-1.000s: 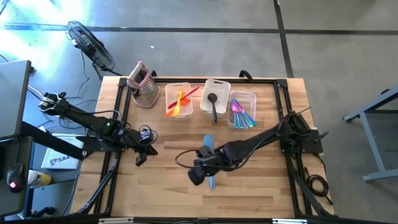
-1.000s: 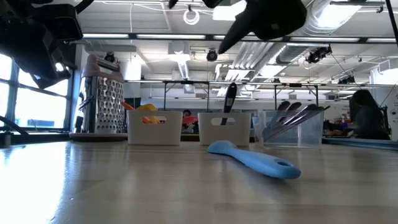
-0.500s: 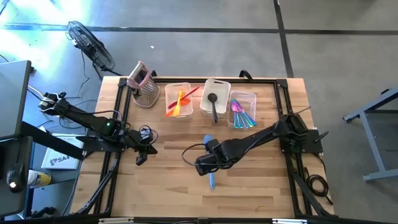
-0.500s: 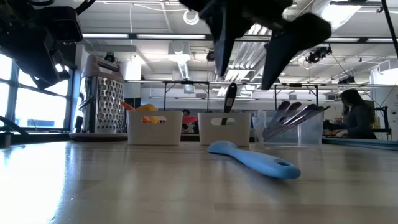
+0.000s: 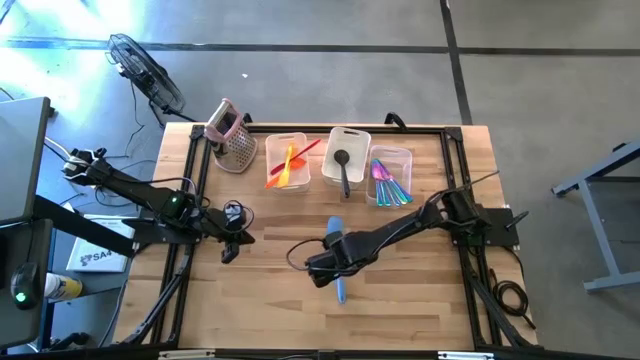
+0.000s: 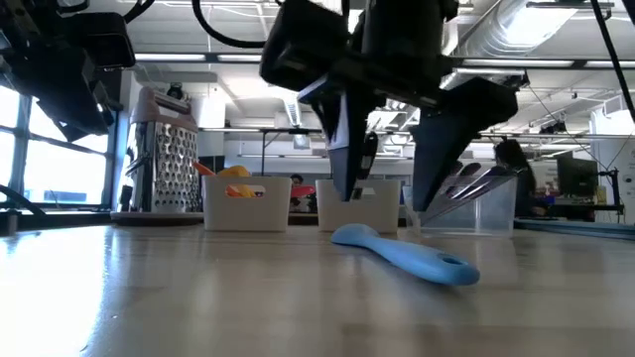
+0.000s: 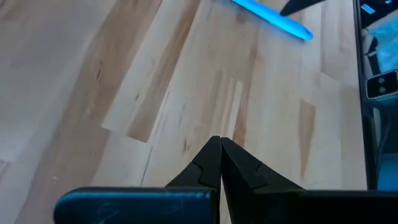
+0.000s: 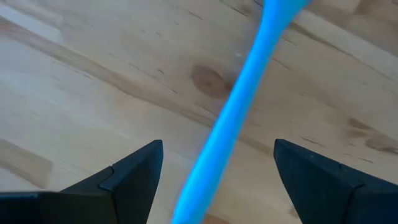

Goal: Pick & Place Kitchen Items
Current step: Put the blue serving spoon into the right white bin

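Observation:
A blue spatula (image 5: 337, 262) lies flat on the wooden table near its middle, also seen in the low view (image 6: 407, 253). My right gripper (image 6: 385, 198) is open and points down just above it. Its two fingers stand on either side of the spatula's handle (image 8: 231, 115) without touching it. My left gripper (image 5: 228, 255) is shut with nothing in it, and waits over the table's left part (image 7: 220, 142).
Three bins stand in a row at the far side. The left bin (image 5: 287, 160) holds orange, red and yellow utensils. The middle bin (image 5: 346, 155) holds a dark spoon. The right bin (image 5: 390, 175) holds several blue and purple ones. A metal grater (image 5: 232, 135) stands at the far left corner.
My right gripper has come down toward the blue spatula and tipped until it points straight down, staying open. Its fingers now stand on either side of the handle. The spatula has not moved.

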